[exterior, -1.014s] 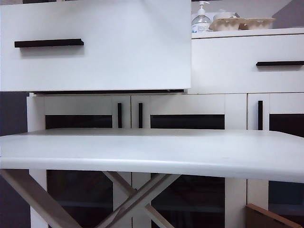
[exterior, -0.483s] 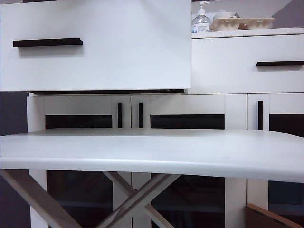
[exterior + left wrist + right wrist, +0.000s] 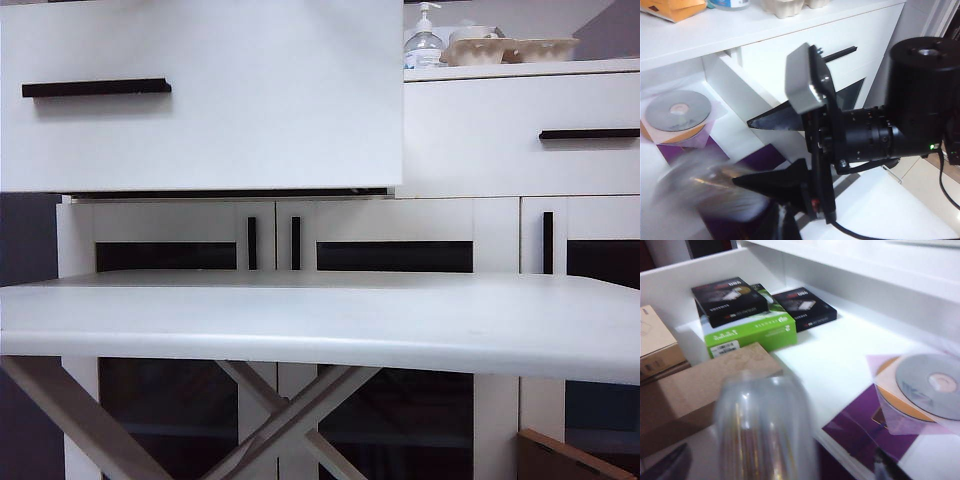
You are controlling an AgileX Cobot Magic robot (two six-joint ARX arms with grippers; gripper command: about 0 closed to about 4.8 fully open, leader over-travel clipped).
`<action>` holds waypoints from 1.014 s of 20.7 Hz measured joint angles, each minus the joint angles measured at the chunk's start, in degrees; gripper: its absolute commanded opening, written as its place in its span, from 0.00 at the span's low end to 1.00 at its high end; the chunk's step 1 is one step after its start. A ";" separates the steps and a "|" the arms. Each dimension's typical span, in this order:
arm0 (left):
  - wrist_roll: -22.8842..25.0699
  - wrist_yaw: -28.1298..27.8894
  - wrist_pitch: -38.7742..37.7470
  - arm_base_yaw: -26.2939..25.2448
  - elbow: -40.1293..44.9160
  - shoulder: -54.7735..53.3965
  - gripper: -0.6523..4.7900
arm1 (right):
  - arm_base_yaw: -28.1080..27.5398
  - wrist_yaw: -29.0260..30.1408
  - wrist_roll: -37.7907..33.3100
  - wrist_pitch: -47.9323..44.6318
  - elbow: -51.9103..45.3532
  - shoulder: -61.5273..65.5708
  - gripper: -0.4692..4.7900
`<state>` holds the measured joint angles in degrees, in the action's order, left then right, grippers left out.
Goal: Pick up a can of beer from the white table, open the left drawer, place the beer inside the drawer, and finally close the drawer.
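- Right gripper [image 3: 742, 151] sits over the open left drawer [image 3: 250, 100], jaws wider than the can of beer [image 3: 765, 430], which is blurred between them and looks let go.
- Left gripper is closed on nothing.
- Risk 1: the loose can tips or rolls onto the disc [image 3: 932, 385] or knocks the cardboard box [image 3: 705, 390].
- Risk 2: a finger clips the can on withdrawal.
- Risk 3: the drawer shuts on the arm.

Your right arm, seen from the left wrist camera

You see a black right tool [image 3: 771, 152] with two dark wedge-shaped fingers [image 3: 782, 116], a grey box-shaped camera [image 3: 805, 80] bolted above, a ribbed black wrist barrel, small screws, a green light and a black cable.
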<state>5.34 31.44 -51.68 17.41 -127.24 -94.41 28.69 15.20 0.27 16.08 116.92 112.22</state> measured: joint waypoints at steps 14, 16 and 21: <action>2.84 -3.61 -12.22 0.00 0.02 0.33 0.11 | -0.04 -3.93 4.04 16.76 1.38 -24.02 0.09; 3.02 -3.48 -13.94 0.00 0.50 0.44 0.11 | -0.11 -8.37 4.72 23.54 1.36 -27.56 0.09; 2.97 -1.14 -13.94 -0.02 2.71 0.92 0.11 | -0.15 -10.10 5.66 38.80 1.20 -30.67 0.09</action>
<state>8.32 30.30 -65.63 17.39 -124.53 -93.49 28.53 5.10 5.93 54.87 118.13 81.56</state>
